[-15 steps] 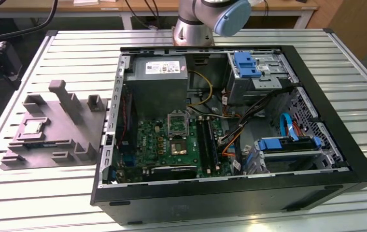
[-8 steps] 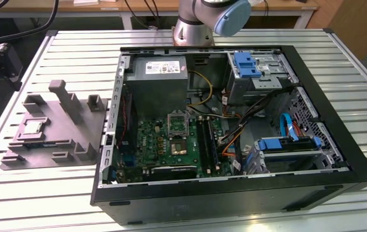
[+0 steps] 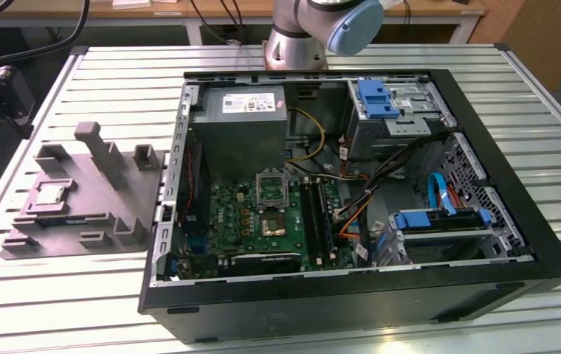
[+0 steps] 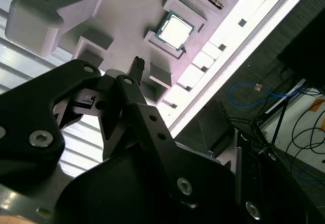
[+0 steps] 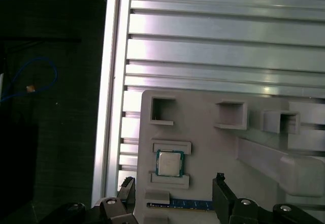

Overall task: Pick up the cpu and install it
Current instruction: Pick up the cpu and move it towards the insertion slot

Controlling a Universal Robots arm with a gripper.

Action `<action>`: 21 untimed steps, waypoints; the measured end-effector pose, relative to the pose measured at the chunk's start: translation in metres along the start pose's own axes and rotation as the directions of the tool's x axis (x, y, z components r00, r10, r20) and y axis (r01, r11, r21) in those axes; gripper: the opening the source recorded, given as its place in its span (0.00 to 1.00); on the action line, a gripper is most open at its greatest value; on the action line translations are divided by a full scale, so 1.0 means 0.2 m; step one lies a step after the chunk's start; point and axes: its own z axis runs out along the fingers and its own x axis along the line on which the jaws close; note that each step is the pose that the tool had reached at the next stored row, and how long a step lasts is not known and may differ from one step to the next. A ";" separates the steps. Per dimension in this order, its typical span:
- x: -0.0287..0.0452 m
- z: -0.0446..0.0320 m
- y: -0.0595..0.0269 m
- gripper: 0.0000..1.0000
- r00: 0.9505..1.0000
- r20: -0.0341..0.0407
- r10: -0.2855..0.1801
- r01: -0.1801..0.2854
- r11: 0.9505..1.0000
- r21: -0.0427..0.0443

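0 of 2 steps done | cpu (image 5: 169, 163) sits in its tray (image 5: 203, 132) pocket, at 9 o'clock from the computer case (image 3: 359, 299) in the exterior view | end effector (image 5: 173, 182) released, empty, fingertips well above the tray, not around cpu | we judge socket (image 3: 269, 180) unfilled; pick and install both remain

Robotics laboratory: a slatted aluminium table (image 3: 556, 96) carries an open computer case (image 3: 359, 310), a robot arm's base (image 3: 295, 44) and, below the fingers (image 5: 221, 183), a grey fixture tray (image 5: 203, 112); cables (image 4: 242, 86) trail on the floor (image 4: 254, 56) beyond.
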 end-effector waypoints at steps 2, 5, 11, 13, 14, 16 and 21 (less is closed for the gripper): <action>0.000 0.000 0.000 0.71 1.000 0.000 0.000 0.000 1.000 0.000; 0.000 0.001 0.000 0.62 1.000 0.000 0.000 0.000 1.000 0.000; 0.000 0.015 -0.001 0.62 1.000 0.000 0.000 0.000 1.000 0.000; 0.000 0.019 -0.001 0.62 1.000 0.000 0.000 0.000 1.000 0.000; 0.000 0.021 -0.001 0.62 1.000 0.000 0.000 0.000 1.000 0.000; 0.000 0.026 -0.001 0.62 1.000 0.000 0.000 0.000 1.000 0.000; -0.001 0.034 -0.002 0.63 1.000 0.000 0.000 0.000 1.000 0.000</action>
